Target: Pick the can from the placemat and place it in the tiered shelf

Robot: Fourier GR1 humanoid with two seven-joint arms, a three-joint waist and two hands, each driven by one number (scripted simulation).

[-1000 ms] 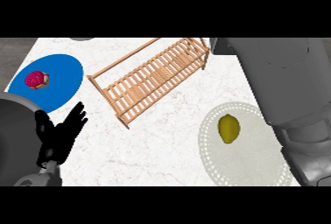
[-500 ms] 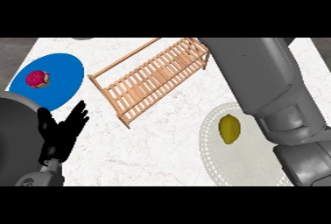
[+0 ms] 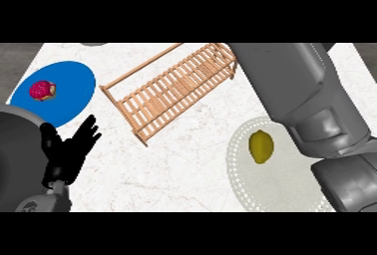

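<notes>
At the near left edge of the white marbled desk [image 3: 169,169], the robot's black left hand [image 3: 68,152] is resting with its fingers straight and spread, holding nothing. Just beyond it, a round blue plate [image 3: 70,82] is carrying a small pink-red lump [image 3: 43,90]. Towards the far middle, the slatted wooden tiered shelf [image 3: 173,92] is lying on a slant, well apart from the placemat. On the right, the round white woven placemat [image 3: 276,187] is bearing a small yellow oval object [image 3: 261,146] that is looking more like a lemon than a can, near the far left rim. The grey right forearm [image 3: 305,94] is crossing the placemat's right side. The right hand is showing nowhere, so I cannot tell how its fingers are standing.

The risks, as I am judging them:
- The task's can may roll away from a pinch closing off-centre.
- The bulky forearm may hide the grasp from the head view.
- On the carry leftward, the can may slip between the slats, or the forearm may knock the shelf's rail.
</notes>
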